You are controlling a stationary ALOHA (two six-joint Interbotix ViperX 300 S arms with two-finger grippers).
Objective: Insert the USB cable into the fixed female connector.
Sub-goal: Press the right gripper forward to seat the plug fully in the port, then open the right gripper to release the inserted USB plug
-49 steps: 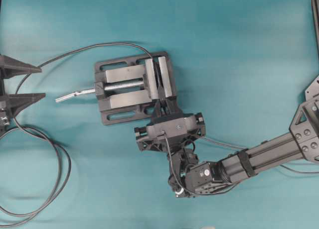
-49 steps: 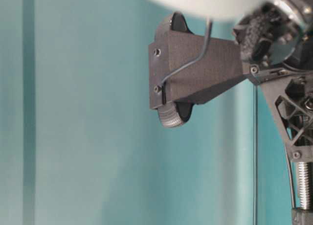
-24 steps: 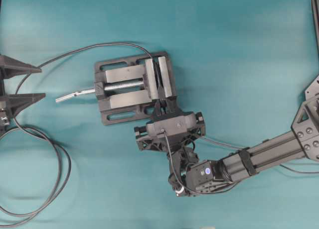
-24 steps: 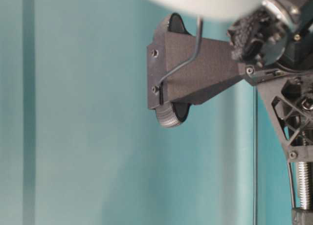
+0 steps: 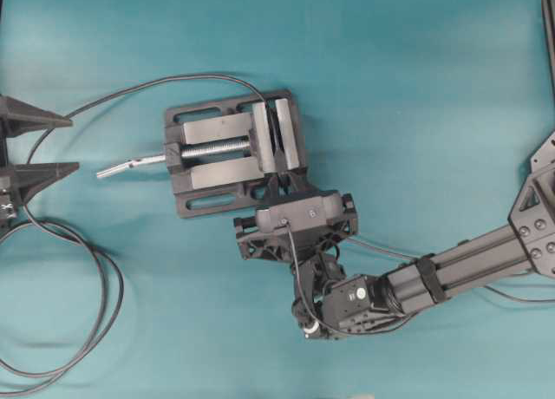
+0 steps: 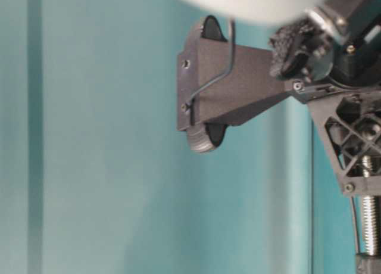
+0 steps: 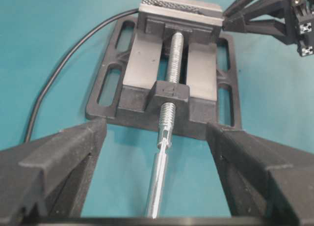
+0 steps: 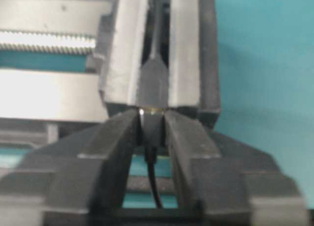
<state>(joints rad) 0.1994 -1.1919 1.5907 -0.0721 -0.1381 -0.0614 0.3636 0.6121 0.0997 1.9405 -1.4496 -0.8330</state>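
Even bright light, soft shadows; right wrist view blurred; table-level view overexposed, perhaps glare, top edge.

Overhead: right claw [image 5: 279, 184] tips visible just beyond its own body, centre frame. Left claw [image 5: 39, 143] cut off at left edge. Table-level view blurred.

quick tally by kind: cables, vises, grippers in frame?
Cables: 2 — USB cable with its plug at the fixed female connector, thicker looped cable.
Vises: 1 — black vise.
Grippers: 2 — left gripper, right gripper.
Total: 5
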